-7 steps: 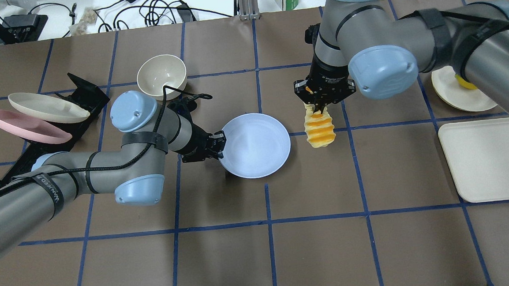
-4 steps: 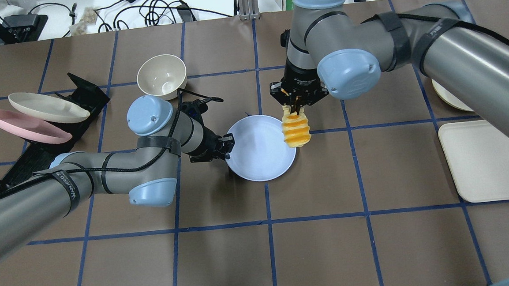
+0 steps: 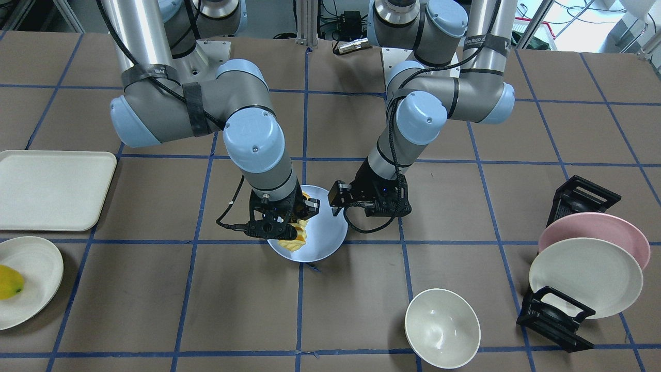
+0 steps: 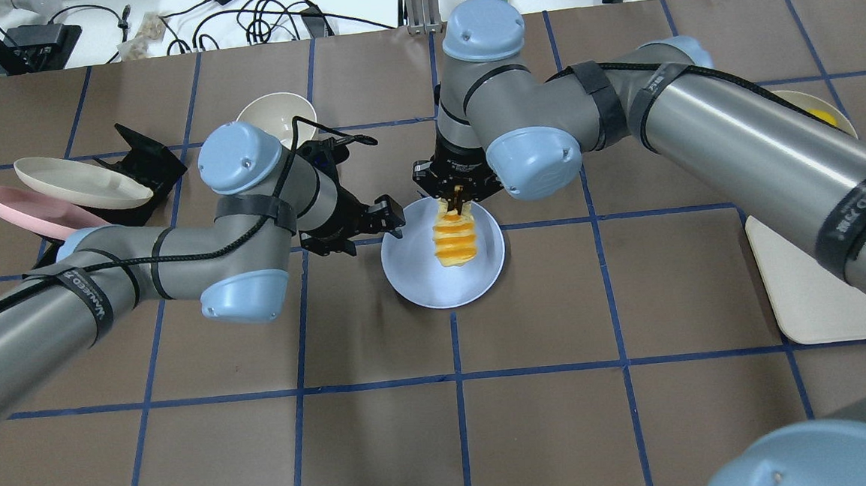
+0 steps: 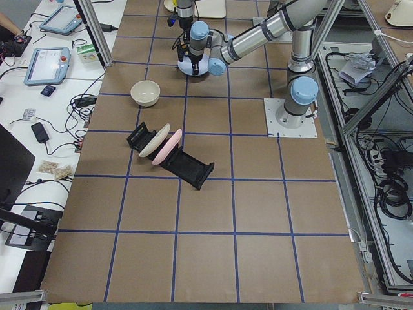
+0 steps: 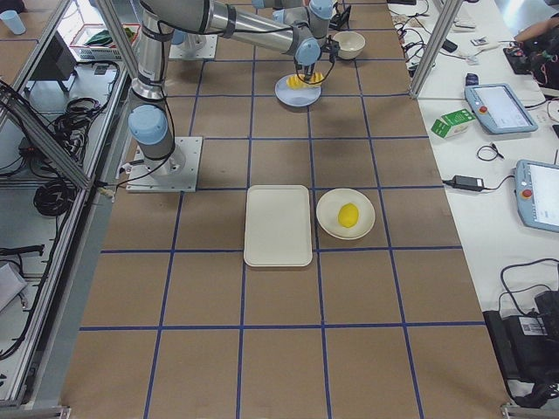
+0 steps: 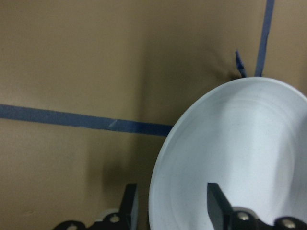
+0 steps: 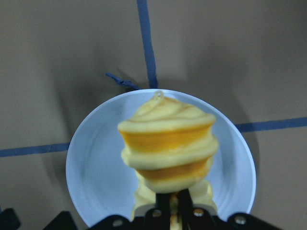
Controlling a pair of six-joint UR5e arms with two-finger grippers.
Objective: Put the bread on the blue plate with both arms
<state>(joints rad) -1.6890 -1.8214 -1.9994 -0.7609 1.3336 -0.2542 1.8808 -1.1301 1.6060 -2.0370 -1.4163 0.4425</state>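
The blue plate (image 4: 436,288) sits mid-table, and its rim lies between the fingers of my left gripper (image 4: 394,226), which is opening at the plate's left edge. The left wrist view shows the rim (image 7: 163,158) between both fingers (image 7: 217,206). My right gripper (image 4: 456,195) is shut on one end of the bread (image 4: 454,240), a yellow-orange ridged loaf. It holds the bread hanging over the plate's middle. In the right wrist view the bread (image 8: 168,143) hangs above the plate (image 8: 96,172). The front view shows the bread (image 3: 293,240) low over the plate (image 3: 323,230).
A cream bowl (image 4: 271,109) stands behind my left arm. A black rack (image 4: 146,159) at far left holds a pink plate (image 4: 33,215) and a cream plate (image 4: 76,182). A cream tray (image 4: 804,288) and a cream plate with a yellow fruit (image 3: 10,281) lie at right.
My right arm has carried the bread leftward from beside the plate to over its middle. My left arm has shifted the plate slightly to the right.
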